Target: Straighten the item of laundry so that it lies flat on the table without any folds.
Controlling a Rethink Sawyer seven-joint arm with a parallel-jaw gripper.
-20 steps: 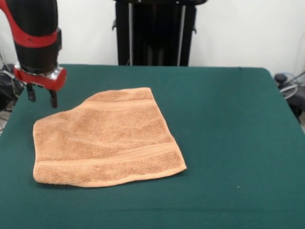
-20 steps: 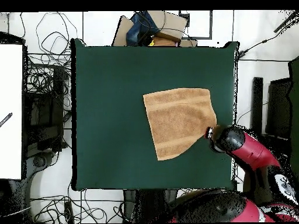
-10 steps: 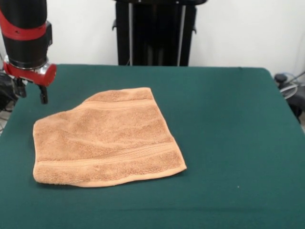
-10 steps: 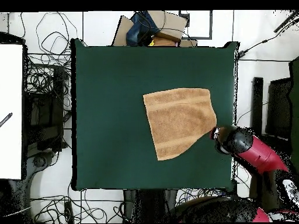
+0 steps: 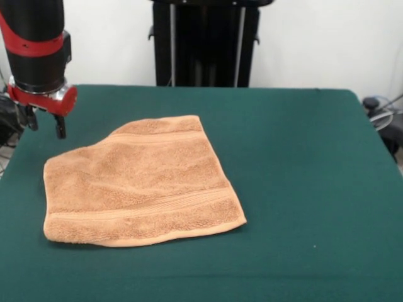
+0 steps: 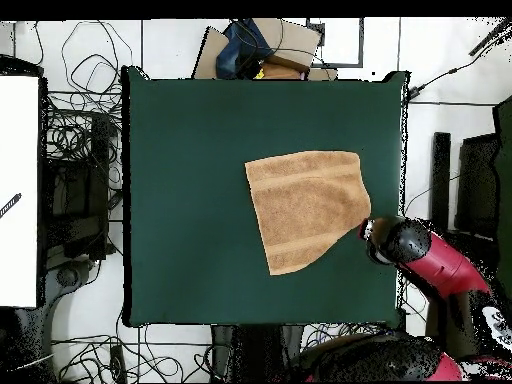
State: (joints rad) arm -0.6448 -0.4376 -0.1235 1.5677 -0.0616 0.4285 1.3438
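Towel (image 5: 138, 182) of light orange-tan terry cloth lies on the dark green table (image 5: 302, 176), at about 8 o'clock from the table's centre in the front view. Its outline is not square: the corner toward 11 o'clock is missing, replaced by a slanted, rounded edge that runs from the far hem down to the 9 o'clock side, as though that corner were tucked under. One woven band crosses the cloth near its 6 o'clock hem; a second, fainter band lies near the 12 o'clock hem. The surface shows shallow ripples. In the overhead view the towel (image 6: 305, 208) sits at about 3 o'clock from the centre of the table (image 6: 190, 200), with its rounded edge facing 5 o'clock.

Gripper (image 5: 45, 122) hangs from the red and black arm (image 5: 38, 50) at 10 o'clock of the towel in the front view, just beyond the slanted edge and clear of the cloth. Its two dark fingers (image 5: 60, 128) point downward with a gap between them and nothing held. Overhead, the gripper (image 6: 366, 232) appears just beside the towel's 4 o'clock edge.
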